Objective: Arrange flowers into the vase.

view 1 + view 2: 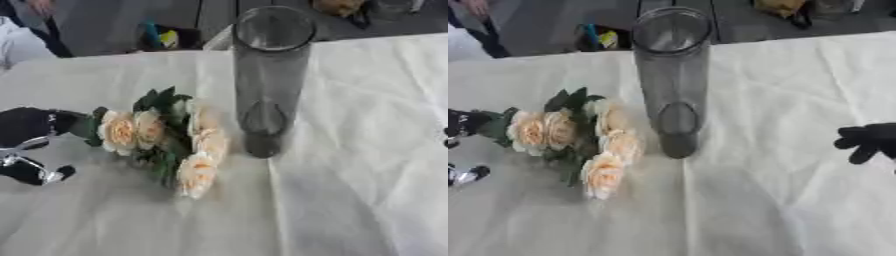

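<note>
A: At the far left we log the left robot hand (31, 142), black with silver parts, low over the desk (350, 200). Its fingers are open at the green stem end of the flowers (166, 137); we read that as not yet a hold on the bunch, though the contact itself is blurred.

B: Agreed. We note the flowers lying flat on the white cloth, left of centre: pale peach blooms with dark green leaves, heads pointing right and toward the near edge.

A: Next to the right, the vase (267, 75). We see a tall smoky grey glass cylinder, upright, just beside the blooms. The nearest bloom does not touch it. No stems inside.

B: Then creased cloth, and at the right edge the right robot hand (870, 141). In the right eye view we see only black fingers, spread and relaxed, holding nothing, well apart from the vase.

A: In the left eye view we note barely a sliver of it at the edge.
</note>
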